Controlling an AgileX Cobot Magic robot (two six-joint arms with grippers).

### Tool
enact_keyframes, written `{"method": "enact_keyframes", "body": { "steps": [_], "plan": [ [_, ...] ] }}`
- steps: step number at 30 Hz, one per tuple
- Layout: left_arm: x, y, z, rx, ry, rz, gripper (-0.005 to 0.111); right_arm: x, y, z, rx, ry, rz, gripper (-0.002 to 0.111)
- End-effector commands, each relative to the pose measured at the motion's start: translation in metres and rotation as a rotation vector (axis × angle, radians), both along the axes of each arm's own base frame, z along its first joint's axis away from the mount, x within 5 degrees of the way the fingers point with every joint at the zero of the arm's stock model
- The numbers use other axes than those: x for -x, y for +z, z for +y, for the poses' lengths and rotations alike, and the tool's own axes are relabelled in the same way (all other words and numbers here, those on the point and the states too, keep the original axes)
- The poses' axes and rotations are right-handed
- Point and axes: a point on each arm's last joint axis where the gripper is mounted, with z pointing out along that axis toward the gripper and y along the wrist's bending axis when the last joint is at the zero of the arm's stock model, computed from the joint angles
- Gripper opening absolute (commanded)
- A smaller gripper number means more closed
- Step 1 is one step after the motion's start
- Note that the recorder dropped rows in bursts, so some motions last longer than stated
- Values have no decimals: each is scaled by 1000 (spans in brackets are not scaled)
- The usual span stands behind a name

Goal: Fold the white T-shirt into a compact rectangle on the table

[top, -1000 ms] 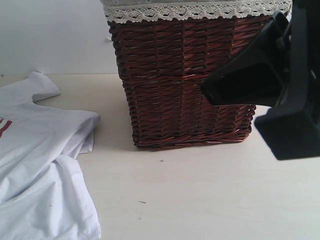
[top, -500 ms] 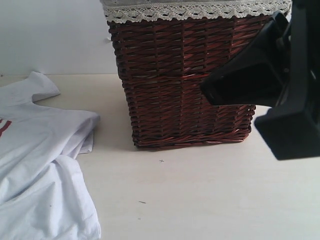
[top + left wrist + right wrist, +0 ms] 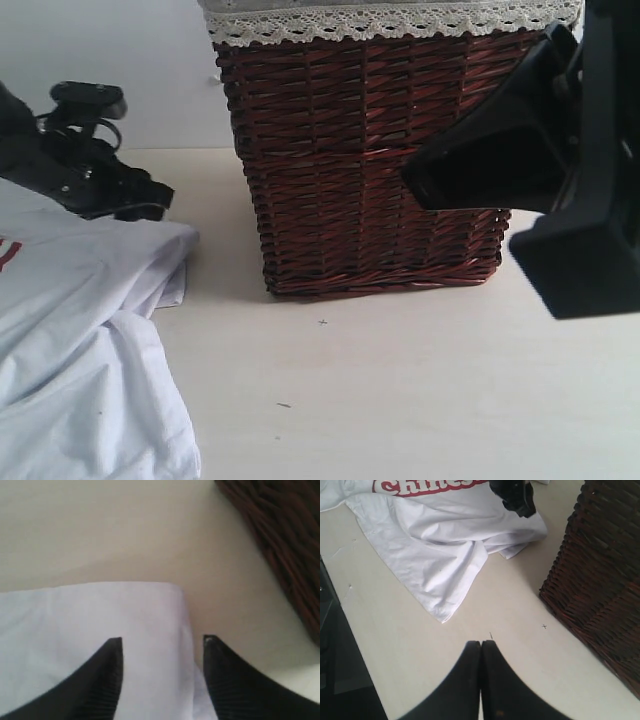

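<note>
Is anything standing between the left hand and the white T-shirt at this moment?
Nothing visible does. The left hand hangs open right over the white T-shirt, fingertips apart above the cloth's edge. The wicker basket stands off to the side on the table, not in that path.

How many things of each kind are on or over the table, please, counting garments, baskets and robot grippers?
Garments: 1, the white T-shirt
Baskets: 1, the brown wicker basket
Robot grippers: 2, the left gripper, open over the shirt's edge, and the right gripper, shut
Total: 4
</note>
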Motion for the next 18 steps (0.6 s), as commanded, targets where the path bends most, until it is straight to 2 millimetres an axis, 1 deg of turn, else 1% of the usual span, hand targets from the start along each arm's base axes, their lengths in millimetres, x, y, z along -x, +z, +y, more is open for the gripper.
{"method": "enact_keyframes", "body": {
  "steps": [1, 3, 6, 9, 11, 13, 14, 16, 18],
  "plan": [
    [-7, -23, -22, -70, -104, 22, 60, 0, 1, -2, -2, -2, -18, 0],
    [-9, -39, -21, -116, -131, 53, 57, 0, 1, -2, -2, -2, -18, 0],
    [-10, -61, -16, -172, -125, 107, 47, 0, 1, -2, -2, -2, -18, 0],
    [-11, -73, -9, -216, -112, 132, 34, 0, 1, -2, -3, -2, -16, 0],
    [-13, -73, -6, -220, -100, 124, 22, 0, 1, -2, -3, -2, -16, 0],
    [-15, -71, -3, -215, -89, 112, 4, 0, 1, -2, -5, -1, -15, 0],
    [-16, -67, -2, -210, -79, 99, 0, 0, 1, -2, -5, -1, -15, 0],
    [-19, -57, -1, -184, -42, 81, 0, 0, 1, -2, -5, -1, -15, 0],
    [-19, -42, 0, -163, -18, 51, 0, 0, 1, -2, -5, -1, -15, 0]
  ]
}}
